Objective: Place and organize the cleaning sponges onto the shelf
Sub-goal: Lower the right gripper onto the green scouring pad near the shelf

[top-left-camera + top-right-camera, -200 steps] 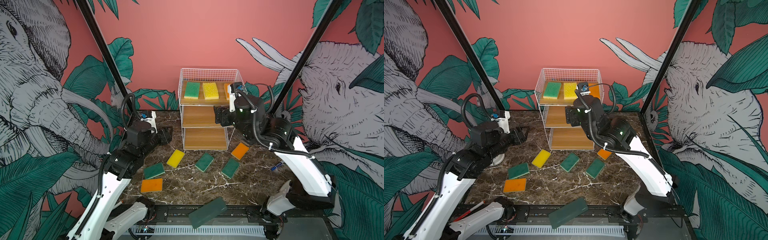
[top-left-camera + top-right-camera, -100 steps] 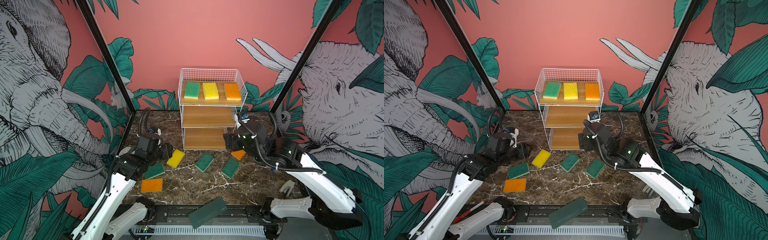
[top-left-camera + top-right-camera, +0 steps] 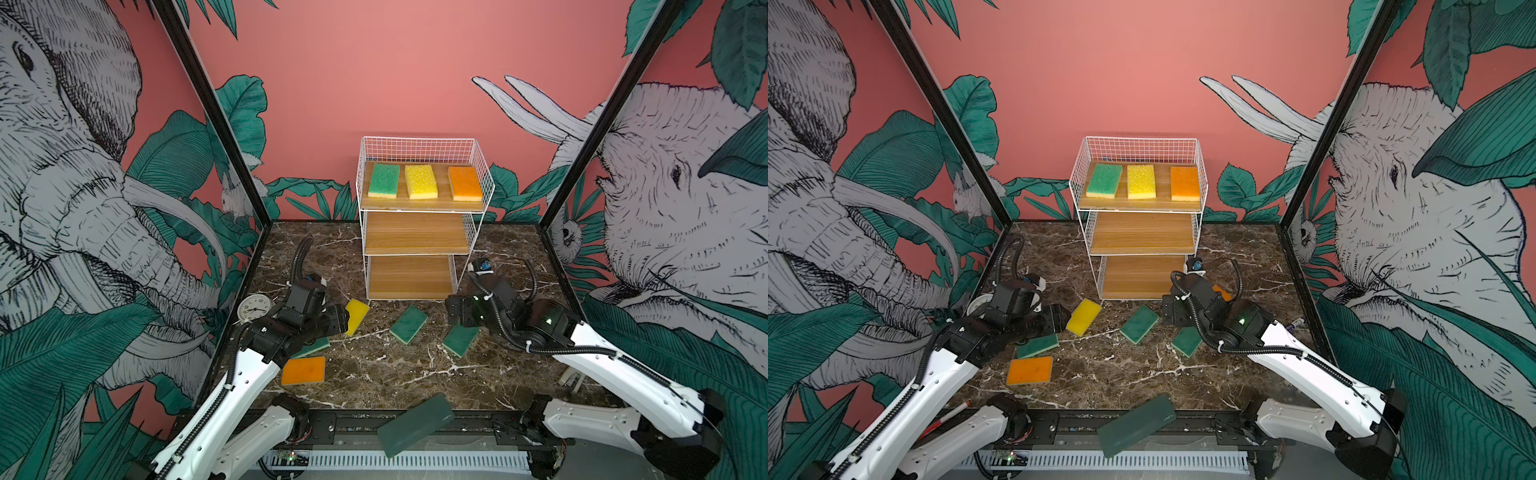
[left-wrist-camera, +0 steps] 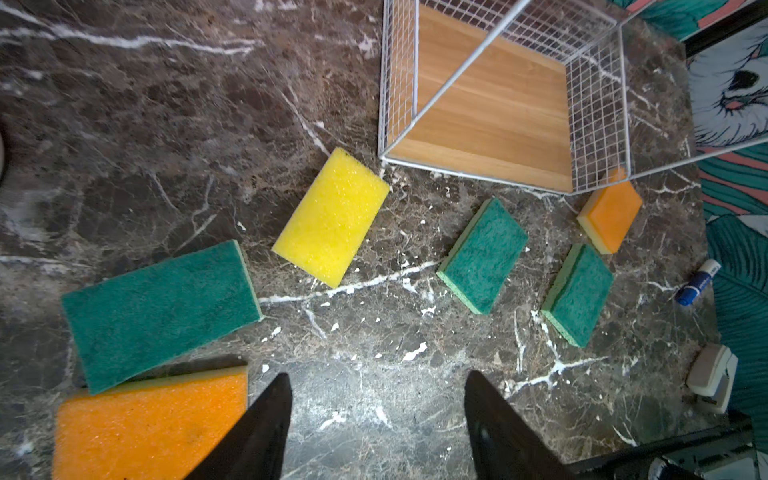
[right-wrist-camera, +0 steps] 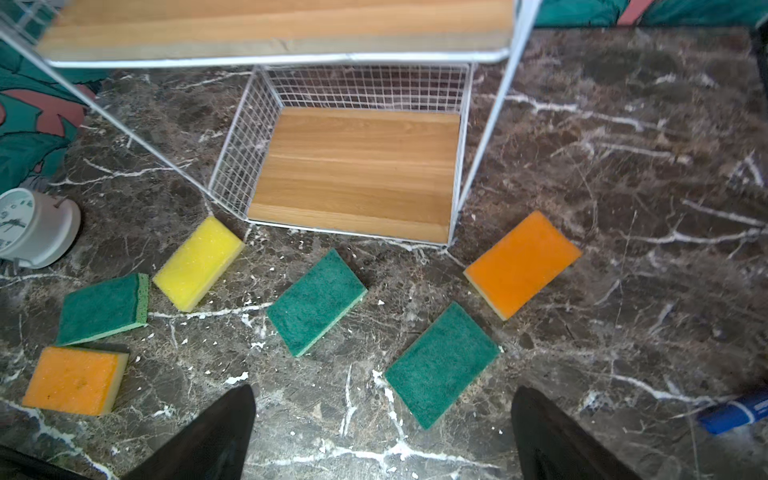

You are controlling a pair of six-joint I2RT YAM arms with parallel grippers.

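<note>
Nothing readable: numerals on the clock [image 3: 254,308] are too small (print on the blue marker [image 4: 697,281] blurs).

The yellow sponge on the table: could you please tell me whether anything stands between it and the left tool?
Nothing visible does: in the left wrist view only bare table separates the open left tool from the yellow sponge.

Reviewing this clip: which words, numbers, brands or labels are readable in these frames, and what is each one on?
No text reads clearly anywhere.
clock: dial numerals, too small and blurred to read.
blue tube: pale label print, too blurred to read.
</note>
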